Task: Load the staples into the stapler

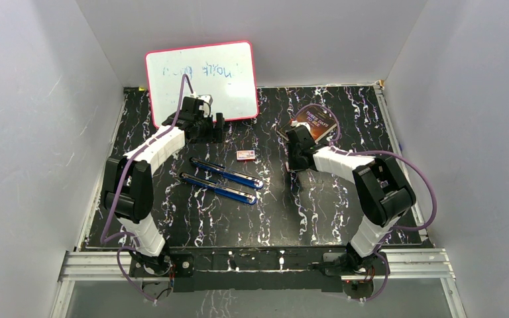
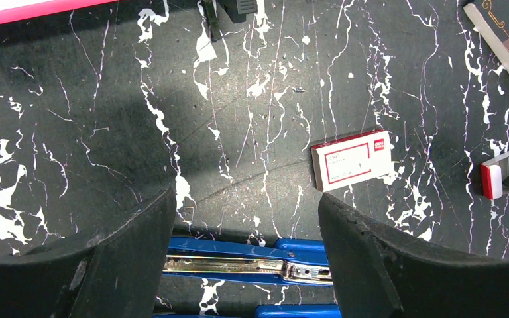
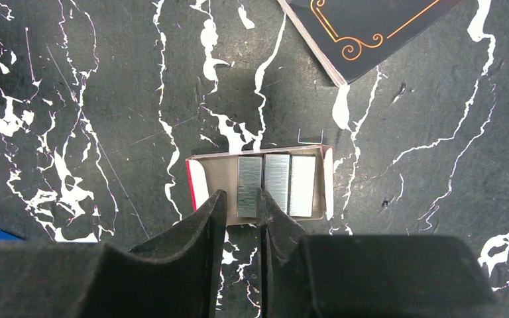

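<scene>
Your right gripper (image 3: 242, 196) is straddling the cardboard tray's (image 3: 213, 175) leftmost staples (image 3: 249, 175), grip unclear; your left gripper (image 2: 246, 199) is hovering spread behind the open stapler (image 2: 238, 265), probably to steady it.

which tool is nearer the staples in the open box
Right. The right tool is at the staples, by one strip's near end; the left tool is behind the blue stapler, farther off.

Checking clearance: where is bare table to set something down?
Bare: the near strip between the blue stapler and the arm bases, and the back gap between whiteboard and book. Crowded: mid-table around stapler, small box and staple tray.
</scene>
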Controlling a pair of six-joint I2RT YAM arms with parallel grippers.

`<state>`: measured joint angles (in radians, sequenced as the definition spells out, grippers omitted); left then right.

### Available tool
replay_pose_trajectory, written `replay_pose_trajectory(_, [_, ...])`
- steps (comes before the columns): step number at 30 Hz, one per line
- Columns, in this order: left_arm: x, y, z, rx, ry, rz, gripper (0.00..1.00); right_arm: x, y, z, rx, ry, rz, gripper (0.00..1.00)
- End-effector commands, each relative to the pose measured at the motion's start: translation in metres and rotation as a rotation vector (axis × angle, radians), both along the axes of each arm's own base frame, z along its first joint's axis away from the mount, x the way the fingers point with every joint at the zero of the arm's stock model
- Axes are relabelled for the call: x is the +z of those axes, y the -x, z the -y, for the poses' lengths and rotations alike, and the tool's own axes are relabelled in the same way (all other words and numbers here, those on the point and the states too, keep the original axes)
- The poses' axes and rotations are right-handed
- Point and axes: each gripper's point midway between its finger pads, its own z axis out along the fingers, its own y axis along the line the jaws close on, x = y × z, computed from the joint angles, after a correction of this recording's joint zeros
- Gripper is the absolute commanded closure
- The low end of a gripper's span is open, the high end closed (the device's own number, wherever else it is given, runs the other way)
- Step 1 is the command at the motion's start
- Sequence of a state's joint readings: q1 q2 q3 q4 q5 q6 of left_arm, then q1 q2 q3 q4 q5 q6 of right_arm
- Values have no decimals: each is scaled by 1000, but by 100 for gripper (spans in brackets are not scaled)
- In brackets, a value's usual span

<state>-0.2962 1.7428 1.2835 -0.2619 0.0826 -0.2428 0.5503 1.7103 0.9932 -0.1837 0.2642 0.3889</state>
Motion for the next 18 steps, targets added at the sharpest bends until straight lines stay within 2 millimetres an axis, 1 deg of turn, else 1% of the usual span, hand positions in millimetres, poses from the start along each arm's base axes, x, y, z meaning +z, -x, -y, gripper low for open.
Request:
replay_pose_trajectory(1, [21, 2, -1, -7, 17, 39, 23, 10, -13, -6, -10, -2, 30, 69])
replay_pose_trajectory(8, [21, 2, -1, -8, 17, 41, 23, 8, -11, -18, 33, -48, 14, 69])
replay_pose_trajectory(14, [21, 2, -1, -9, 18, 39, 23, 11, -12, -15, 21, -39, 28, 69])
replay_pose_trajectory(18, [21, 2, -1, -7, 18, 40, 23, 15, -13, -19, 30, -61, 44, 69])
